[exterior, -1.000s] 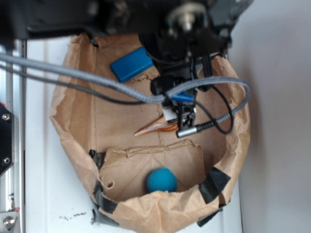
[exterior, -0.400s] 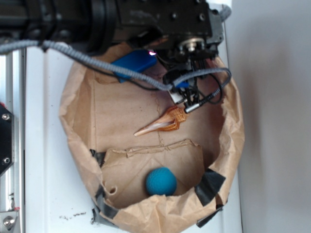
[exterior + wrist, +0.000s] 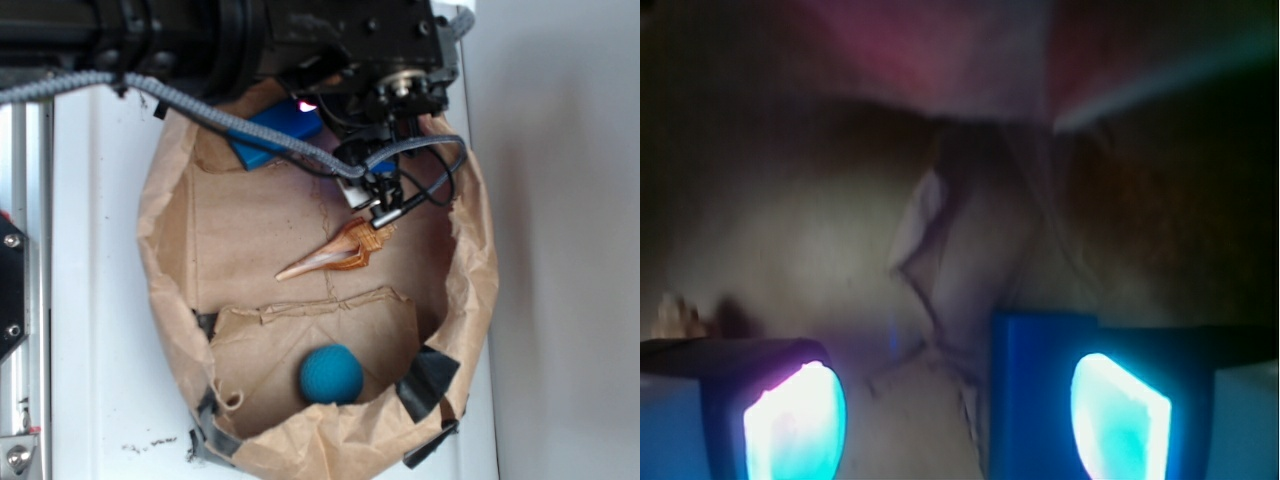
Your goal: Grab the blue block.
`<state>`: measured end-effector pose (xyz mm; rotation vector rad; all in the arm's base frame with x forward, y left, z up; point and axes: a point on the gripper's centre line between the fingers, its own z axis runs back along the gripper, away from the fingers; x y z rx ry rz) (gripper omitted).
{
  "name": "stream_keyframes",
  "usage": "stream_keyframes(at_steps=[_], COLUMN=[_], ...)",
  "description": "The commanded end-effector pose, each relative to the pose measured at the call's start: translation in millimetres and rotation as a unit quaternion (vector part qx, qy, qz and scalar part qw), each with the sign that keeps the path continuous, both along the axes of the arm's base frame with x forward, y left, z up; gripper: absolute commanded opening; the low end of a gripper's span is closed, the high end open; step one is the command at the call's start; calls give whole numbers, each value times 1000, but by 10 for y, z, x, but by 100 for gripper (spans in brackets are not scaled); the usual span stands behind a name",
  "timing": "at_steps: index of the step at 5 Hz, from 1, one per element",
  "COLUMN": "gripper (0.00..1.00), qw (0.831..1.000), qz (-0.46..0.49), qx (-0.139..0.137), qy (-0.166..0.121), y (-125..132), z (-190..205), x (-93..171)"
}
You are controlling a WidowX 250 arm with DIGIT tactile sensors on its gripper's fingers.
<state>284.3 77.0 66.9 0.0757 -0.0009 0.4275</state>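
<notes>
The blue block (image 3: 272, 137) lies at the far end of the paper bag (image 3: 170, 250), partly hidden under the arm and a cable (image 3: 200, 112). Its long axis runs slantwise, rising toward the right in the exterior view. The gripper (image 3: 960, 410) hangs just beside it on the right; in the wrist view the jaws stand apart with only paper between them, and a blue face, probably the block, sits by the right finger. The seashell (image 3: 335, 255) and ball (image 3: 331, 374) lie nearer the camera. The gripper holds nothing.
</notes>
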Motion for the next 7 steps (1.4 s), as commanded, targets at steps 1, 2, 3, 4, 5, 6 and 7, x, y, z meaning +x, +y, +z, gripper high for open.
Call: stream_keyframes(at_steps=[1,2,3,4,5,6,7], gripper=[100,100,100,100,100,100,100], qw=[996,996,996,990,987,986,986], qz=[43,43,43,116,144,144,144], qx=[-48,-48,-48,-33,-13,2,-2], qy=[-62,-62,-62,-70,-73,-87,-81], y=[44,44,44,9,52,52,171], z=[546,546,546,381,290,247,111], x=[-324,-324,-324,-289,-276,-280,-261])
